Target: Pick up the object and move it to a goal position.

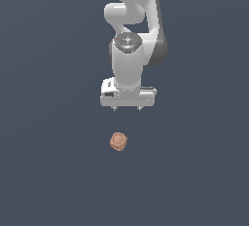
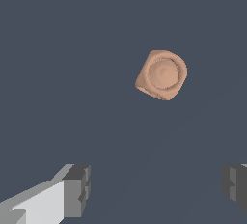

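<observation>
The object (image 1: 118,142) is a small terracotta-brown rounded lump with a raised round face, lying on the dark grey floor. In the wrist view the object (image 2: 161,75) shows its round face toward the camera. My white gripper (image 1: 127,108) hangs above the floor, farther back than the object and slightly toward the exterior view's right. It is open, with nothing between its fingers (image 2: 77,189), and it stands apart from the object. The gripper (image 2: 157,187) has both finger pads spread wide.
The white arm (image 1: 133,20) rises behind the gripper at the top of the exterior view. A flat dark grey floor (image 1: 48,171) surrounds the object on all sides.
</observation>
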You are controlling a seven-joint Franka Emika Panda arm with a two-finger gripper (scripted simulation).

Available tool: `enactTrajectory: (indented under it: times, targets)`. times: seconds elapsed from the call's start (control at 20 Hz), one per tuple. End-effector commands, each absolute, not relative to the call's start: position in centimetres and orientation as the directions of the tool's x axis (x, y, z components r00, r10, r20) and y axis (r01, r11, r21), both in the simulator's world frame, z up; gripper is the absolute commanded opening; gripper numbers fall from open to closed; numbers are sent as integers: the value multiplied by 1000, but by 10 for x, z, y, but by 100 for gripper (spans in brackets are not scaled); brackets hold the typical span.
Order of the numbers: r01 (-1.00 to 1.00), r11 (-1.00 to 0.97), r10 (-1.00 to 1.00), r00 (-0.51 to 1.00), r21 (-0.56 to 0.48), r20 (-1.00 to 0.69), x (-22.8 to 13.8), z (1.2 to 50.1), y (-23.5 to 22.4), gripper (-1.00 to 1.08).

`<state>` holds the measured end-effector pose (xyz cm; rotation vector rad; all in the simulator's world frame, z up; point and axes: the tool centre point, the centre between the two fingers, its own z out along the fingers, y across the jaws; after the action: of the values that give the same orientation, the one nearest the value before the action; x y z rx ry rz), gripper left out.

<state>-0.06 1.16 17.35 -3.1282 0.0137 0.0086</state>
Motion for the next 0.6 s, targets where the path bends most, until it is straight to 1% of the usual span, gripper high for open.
enactTrajectory:
  times: [0.0, 0.55]
  targets:
    - [-9, -1000, -9, 1000, -13, -6, -1, 173, 12, 100]
    - [10, -1000, 10, 1000, 0, 30, 7, 185, 12, 100]
